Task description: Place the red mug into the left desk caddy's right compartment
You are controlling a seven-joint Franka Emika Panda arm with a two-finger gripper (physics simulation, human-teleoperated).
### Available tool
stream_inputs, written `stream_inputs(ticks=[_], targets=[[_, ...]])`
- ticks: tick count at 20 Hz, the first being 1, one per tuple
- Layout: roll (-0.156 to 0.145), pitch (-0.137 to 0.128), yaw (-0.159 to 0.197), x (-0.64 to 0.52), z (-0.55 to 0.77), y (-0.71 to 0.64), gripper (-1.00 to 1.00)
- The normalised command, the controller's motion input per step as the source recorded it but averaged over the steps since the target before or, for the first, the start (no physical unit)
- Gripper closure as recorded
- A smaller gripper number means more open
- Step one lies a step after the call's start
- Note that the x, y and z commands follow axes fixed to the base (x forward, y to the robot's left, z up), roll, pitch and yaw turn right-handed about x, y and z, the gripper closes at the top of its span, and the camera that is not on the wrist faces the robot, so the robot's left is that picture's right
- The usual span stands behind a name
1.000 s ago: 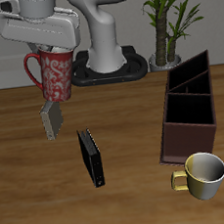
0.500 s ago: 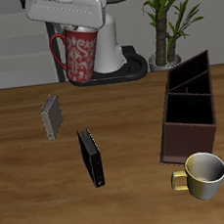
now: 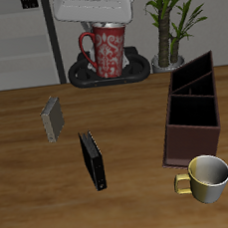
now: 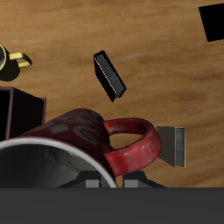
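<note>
Hanging high above the table, the red mug point(image 3: 105, 53) hides the fingers' tips; they grip its rim.

Exterior from front above, wrist close downward, both showing table point(image 3: 127, 124)

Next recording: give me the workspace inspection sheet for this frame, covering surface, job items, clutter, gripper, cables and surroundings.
Surface: wooden table, no spills seen.
Job's things: red mug lifted clear of the table, upright, hanging from the gripper in front of the robot's base; left desk caddy stands on the table, its cells look empty.
Clutter: yellowish-cream mug by the caddy's front end; slim black slab upright; small grey box on the table.
Gripper: gripper holds the mug at its rim; fingertips hidden.
Cables: nothing seen.
Surroundings: potted plant behind the table.
</note>
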Motion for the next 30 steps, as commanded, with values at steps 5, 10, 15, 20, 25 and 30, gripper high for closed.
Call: stream_inputs(ticks=[5,10,15,20,25,30], targets=[[0.053,0.006,0.023,-0.01,-0.01,0.44,1.0],[0.06,-0.011,0.025,0.09,0.04,0.44,1.0],[0.04,0.005,0.006,0.22,0.05,0.37,1.0],[0.009,0.012,-0.008,0.25,0.06,0.27,1.0],[-0.013,0.0,-0.005,0.37,0.04,0.19,1.0],[0.023,0.021,-0.017,0.24,-0.1,0.25,1.0]])
